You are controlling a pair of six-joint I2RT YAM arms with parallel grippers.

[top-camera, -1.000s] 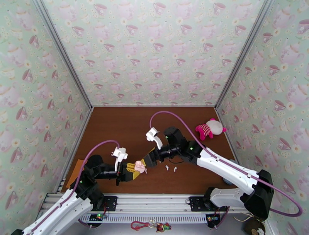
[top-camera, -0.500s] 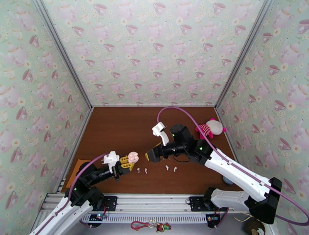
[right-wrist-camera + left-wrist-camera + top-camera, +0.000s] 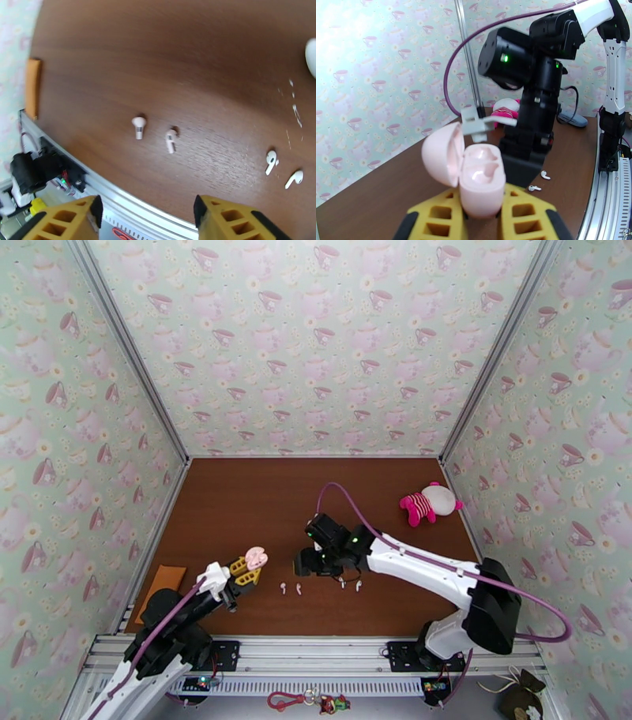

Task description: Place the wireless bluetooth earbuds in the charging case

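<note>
Across the top view, the brown table (image 3: 237, 500) filled the floor of the teacup-papered booth. Over it the right arm (image 3: 419, 564) stretched toward 9 o'clock, and the right gripper (image 3: 306, 562) pointed down at the wood. Seen from the right wrist, its yellow fingers (image 3: 233, 217) stood apart with bare board between them, gripping nothing. The left arm (image 3: 158, 627) angled toward 1 o'clock, and the left gripper (image 3: 245, 573) was clamped on the base of the charging case (image 3: 255, 557). A pink-and-white plush toy (image 3: 429, 504) lay at 2 o'clock from the table's middle, near the right wall. An orange pad (image 3: 160, 582) lay flat at 8 o'clock, beside the left wall. The pale pink case was lifted clear of the table, its lid (image 3: 440, 158) hinged open and two moulded wells showing. Four wireless bluetooth earbuds (image 3: 299, 588) lay loose on the wood toward 6 o'clock, in a row of two pairs. One pair (image 3: 138, 125) lay just at 7 o'clock of the right gripper, the other pair (image 3: 271, 161) at 5 o'clock of it
</note>
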